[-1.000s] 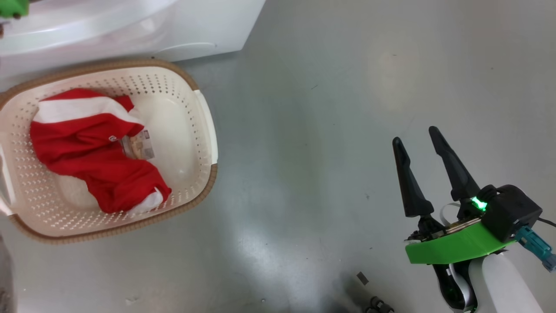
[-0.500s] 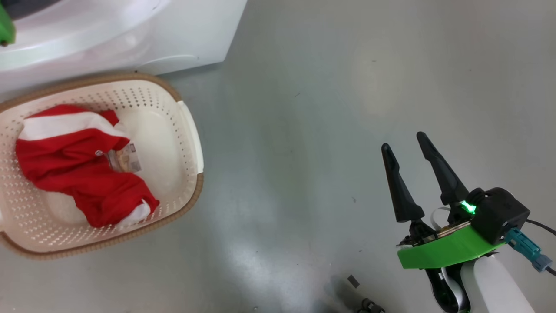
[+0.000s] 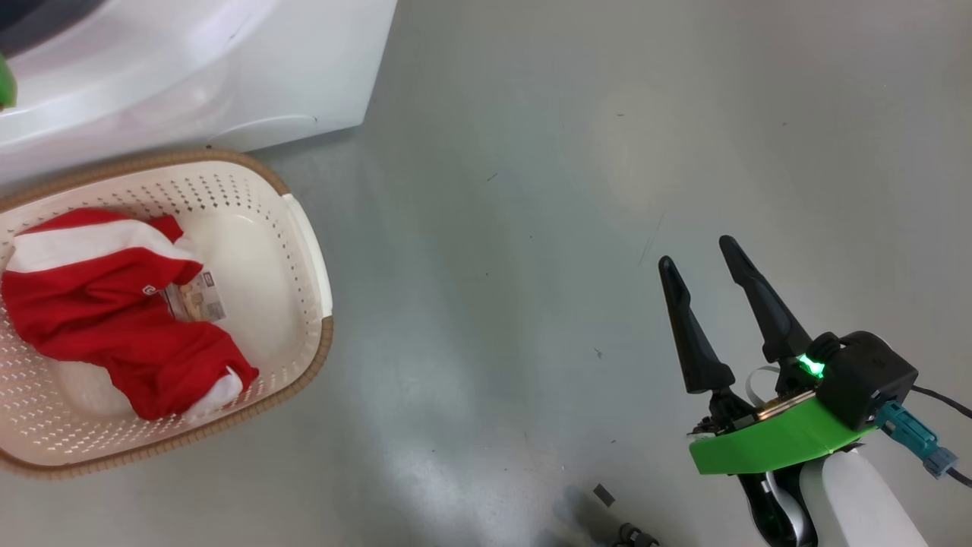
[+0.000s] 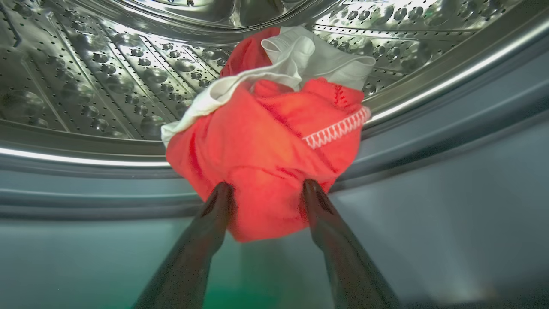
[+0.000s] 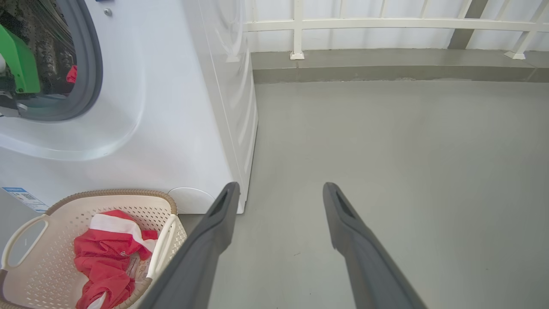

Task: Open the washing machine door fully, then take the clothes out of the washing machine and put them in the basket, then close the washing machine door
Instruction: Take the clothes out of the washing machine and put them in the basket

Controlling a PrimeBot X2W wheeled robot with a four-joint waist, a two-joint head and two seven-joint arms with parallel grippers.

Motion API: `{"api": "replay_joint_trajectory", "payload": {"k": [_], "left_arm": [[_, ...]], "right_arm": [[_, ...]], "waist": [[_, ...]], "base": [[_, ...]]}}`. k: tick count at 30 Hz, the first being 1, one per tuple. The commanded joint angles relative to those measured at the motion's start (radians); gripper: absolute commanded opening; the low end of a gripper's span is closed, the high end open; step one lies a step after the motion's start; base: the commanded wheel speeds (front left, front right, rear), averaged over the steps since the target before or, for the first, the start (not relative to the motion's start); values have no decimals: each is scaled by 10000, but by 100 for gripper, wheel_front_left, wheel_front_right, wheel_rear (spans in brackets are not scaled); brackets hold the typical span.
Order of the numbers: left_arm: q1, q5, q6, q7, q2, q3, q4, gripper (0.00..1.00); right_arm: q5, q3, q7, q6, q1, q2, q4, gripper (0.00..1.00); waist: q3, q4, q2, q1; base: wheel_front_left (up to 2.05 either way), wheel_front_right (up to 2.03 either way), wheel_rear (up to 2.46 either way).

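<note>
Inside the washing machine [image 5: 171,107], in the steel drum [image 4: 85,86], the left gripper [image 4: 266,186] stands at the near lip of the drum. A red bundle [image 4: 266,128] of clothes with white trim lies straight ahead of it, and the lower part of the bundle sits between the two fingers. The bundle is a rounded lump, a little longer along the line of the fingers than across them, so it has no real long axis to turn to. Both fingertips [image 4: 221,193] touch the cloth, one on each side, and they are set wide apart. I cannot tell if they already press firmly on the cloth or only rest against it. The left arm is clearly the nearer one. Its green wrist part [image 5: 17,60] is seen within the round opening of the machine.

In front of the washing machine, touching or almost touching its foot, stands the basket [image 3: 323,349], with one red-and-white garment [image 3: 91,327] lying inside.

To the right of the washing machine, well apart from it, the right gripper [image 3: 697,252] hangs over the bare grey floor [image 3: 531,228]. Its fingers are spread and hold nothing, pointing forward and slightly toward the machine.

I judge the next move needs a sure pinch, then a pull backward out of the machine.
</note>
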Motion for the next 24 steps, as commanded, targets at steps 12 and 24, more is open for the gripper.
{"api": "replay_joint_trajectory", "payload": {"k": [12, 24], "left_arm": [[-411, 310, 40, -170, 499, -458, -132, 0], [-441, 358, -8, -1515, 457, -739, -654, 0]], "right_arm": [[110, 156, -63, 62, 277, -127, -184, 100], [187, 93, -63, 62, 193, -127, -175, 100]], "waist": [[-25, 127, -1, 0], [9, 452, -1, 0]], "base": [[0, 0, 0], [0, 0, 0]]}}
